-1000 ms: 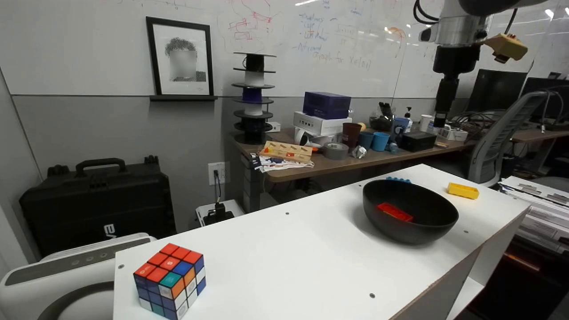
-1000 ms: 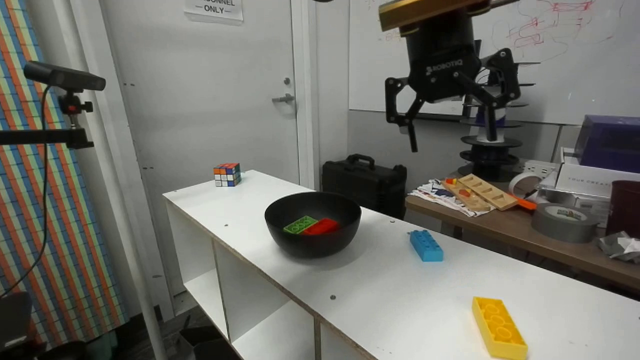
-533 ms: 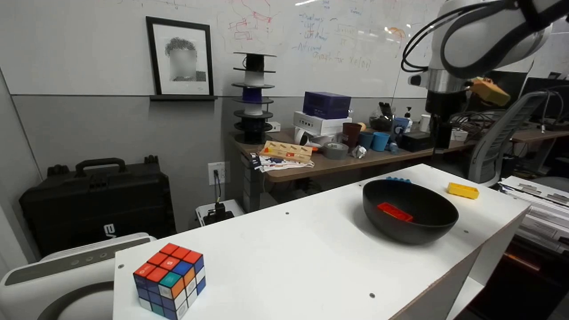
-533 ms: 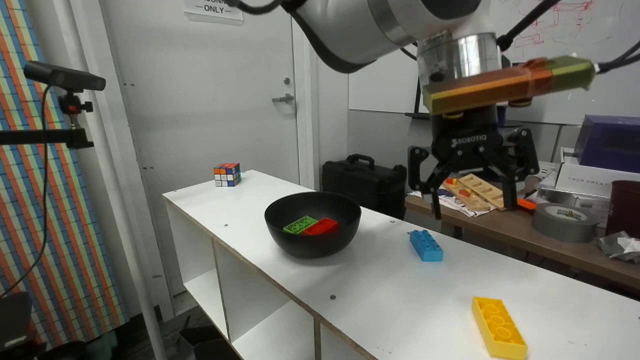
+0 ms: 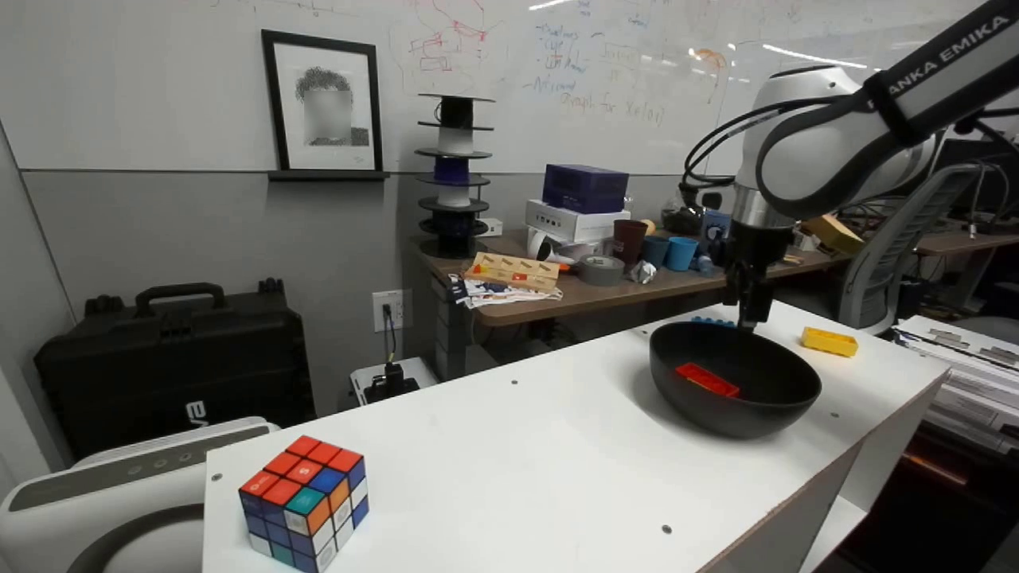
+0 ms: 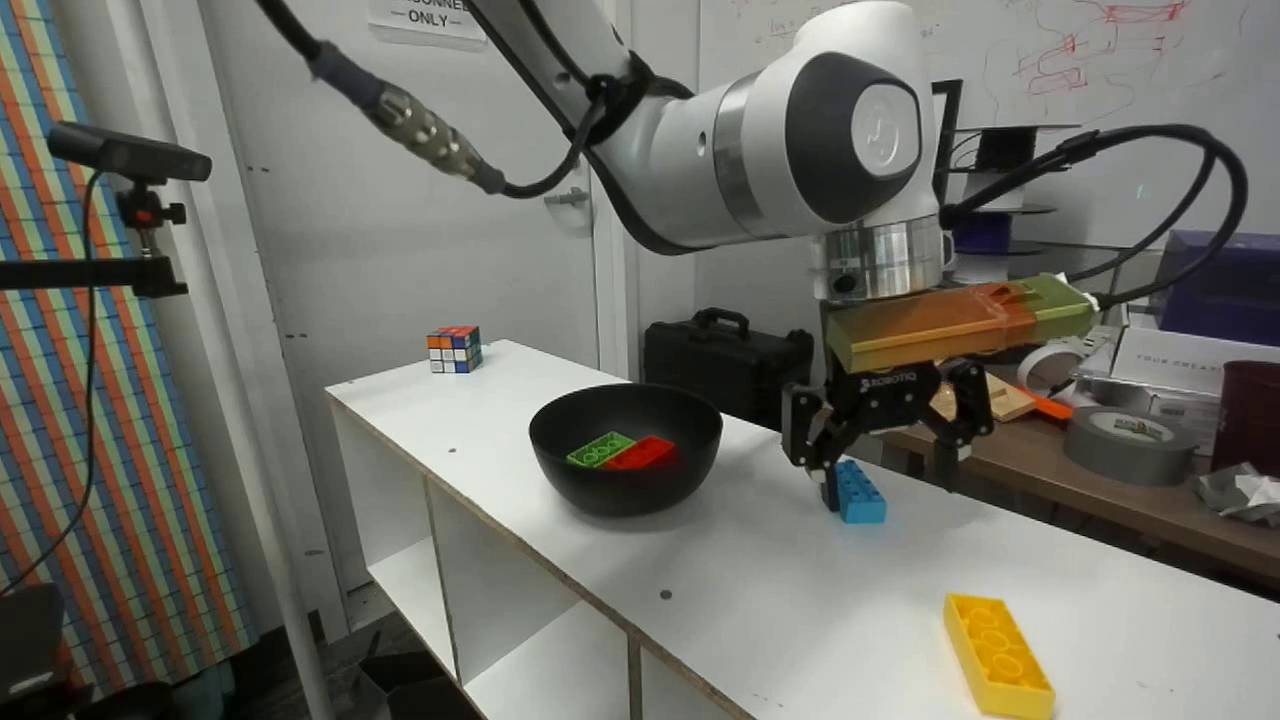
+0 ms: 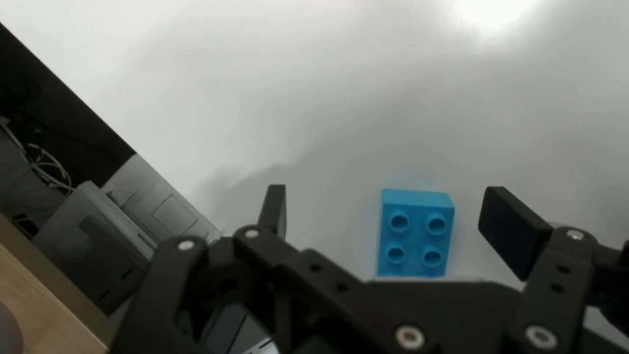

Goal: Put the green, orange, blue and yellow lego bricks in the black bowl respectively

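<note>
Pincer (image 6: 889,482) gapes wide and empty near a bright blue lego brick (image 7: 416,238) with paired, dimpled studs.

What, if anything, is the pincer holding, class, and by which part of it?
Nothing is held: the pincer is open, and the wrist view shows gaps on both sides of the blue brick.

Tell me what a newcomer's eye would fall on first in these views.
Probably the black two-fingered gripper, over the flat white tabletop, with the blue rectangular plastic brick between its open jaws in the wrist view. Next, likely the wide, round, smooth black bowl, holding a rectangular green plastic brick and a rectangular red plastic brick. The rectangular yellow plastic brick and the multicoloured puzzle cube lie apart, on opposite sides of the bowl.
</note>
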`<state>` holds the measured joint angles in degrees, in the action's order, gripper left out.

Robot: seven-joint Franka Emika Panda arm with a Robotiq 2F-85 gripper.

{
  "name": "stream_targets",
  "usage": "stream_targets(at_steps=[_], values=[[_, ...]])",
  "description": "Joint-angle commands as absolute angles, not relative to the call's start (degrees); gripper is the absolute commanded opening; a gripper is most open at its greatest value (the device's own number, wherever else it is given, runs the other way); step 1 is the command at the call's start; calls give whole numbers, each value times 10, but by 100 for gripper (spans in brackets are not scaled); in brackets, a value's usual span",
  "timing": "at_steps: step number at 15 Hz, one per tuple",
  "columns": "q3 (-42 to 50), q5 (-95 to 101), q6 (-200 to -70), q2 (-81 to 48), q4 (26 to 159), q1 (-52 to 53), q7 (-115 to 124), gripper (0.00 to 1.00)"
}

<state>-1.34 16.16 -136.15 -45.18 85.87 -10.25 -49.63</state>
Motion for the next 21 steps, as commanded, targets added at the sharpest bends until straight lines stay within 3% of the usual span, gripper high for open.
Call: stream_targets(at_steps=[1, 3, 4, 6, 12, 13, 21], values=[[-36, 135, -1377, -466, 843, -114, -543, 100], [-38, 129, -1376, -475, 837, -112, -553, 100], [-38, 127, -1373, -479, 834, -111, -556, 75], [-40, 125, -1368, -482, 834, -111, -565, 68], [-42, 124, -1368, -462, 853, -104, -584, 20], [-40, 127, -1371, -452, 862, -101, -582, 17], [-13, 206, -1439, -316, 1033, -27, -525, 20]])
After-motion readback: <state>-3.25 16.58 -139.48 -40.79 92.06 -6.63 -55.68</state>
